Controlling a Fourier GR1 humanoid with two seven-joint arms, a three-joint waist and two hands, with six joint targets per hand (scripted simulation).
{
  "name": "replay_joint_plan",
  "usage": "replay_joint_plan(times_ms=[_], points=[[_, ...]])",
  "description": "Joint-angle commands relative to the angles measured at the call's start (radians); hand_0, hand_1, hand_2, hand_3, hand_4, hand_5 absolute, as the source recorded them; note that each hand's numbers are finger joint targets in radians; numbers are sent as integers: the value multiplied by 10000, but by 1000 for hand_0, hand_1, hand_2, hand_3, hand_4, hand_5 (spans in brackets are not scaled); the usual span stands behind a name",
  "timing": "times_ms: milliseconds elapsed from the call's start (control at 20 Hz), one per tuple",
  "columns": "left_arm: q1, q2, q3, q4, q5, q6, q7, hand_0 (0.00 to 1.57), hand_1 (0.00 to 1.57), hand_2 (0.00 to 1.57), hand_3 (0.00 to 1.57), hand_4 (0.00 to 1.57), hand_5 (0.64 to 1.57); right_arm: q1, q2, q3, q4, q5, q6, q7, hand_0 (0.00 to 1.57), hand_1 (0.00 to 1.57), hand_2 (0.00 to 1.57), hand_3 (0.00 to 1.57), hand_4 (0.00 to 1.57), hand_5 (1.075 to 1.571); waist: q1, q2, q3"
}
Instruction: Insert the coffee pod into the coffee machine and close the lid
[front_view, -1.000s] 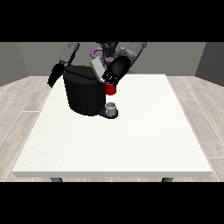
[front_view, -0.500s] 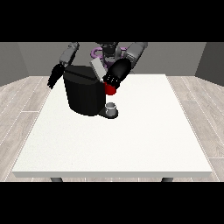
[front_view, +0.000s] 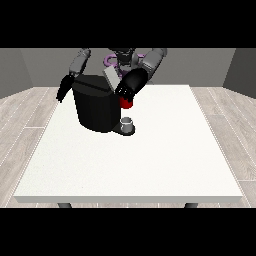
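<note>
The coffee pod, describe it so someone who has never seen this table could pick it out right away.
Find the big black coffee machine on the far left part of the white table. At its upper right corner, the hand at the view's right holds the coffee pod above a small grey cup. The machine's pod holder is the only red thing in view.

Large white table (front_view: 150, 170) on dark legs; pale wood-plank floor (front_view: 30, 107); plain grey walls (front_view: 30, 65).
</note>
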Motion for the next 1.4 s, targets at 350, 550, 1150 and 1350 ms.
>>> replay_joint_plan(times_ms=[350, 550, 1150, 1350], points=[[-53, 225, -247, -115, -525, 813, -760, 1044, 1044, 1049, 744, 0, 1571, -687, -368, -252, 26, 20, 16, 173, 0, 0, 0, 0, 87, 1571, 12, 547, -5], [-13, 752, -75, 189, -617, 915, -1033, 742, 742, 871, 653, 0, 1571, -68, -19, 355, -403, 522, -252, 442, 0, 0, 0, 0, 147, 1571, -311, 302, -10], [238, 721, -77, 357, -846, 1085, -1016, 0, 0, 432, 326, 0, 1571, 39, 45, 194, -433, 67, 94, 229, 0, 0, 0, 0, 0, 1571, -123, 42, -3], [985, 5, -305, 231, -845, 998, -839, 0, 0, 221, 146, 0, 1571, 783, 183, 75, -46, -21, -9, 40, 0, 0, 0, 0, 0, 1571, 434, -864, -3]])
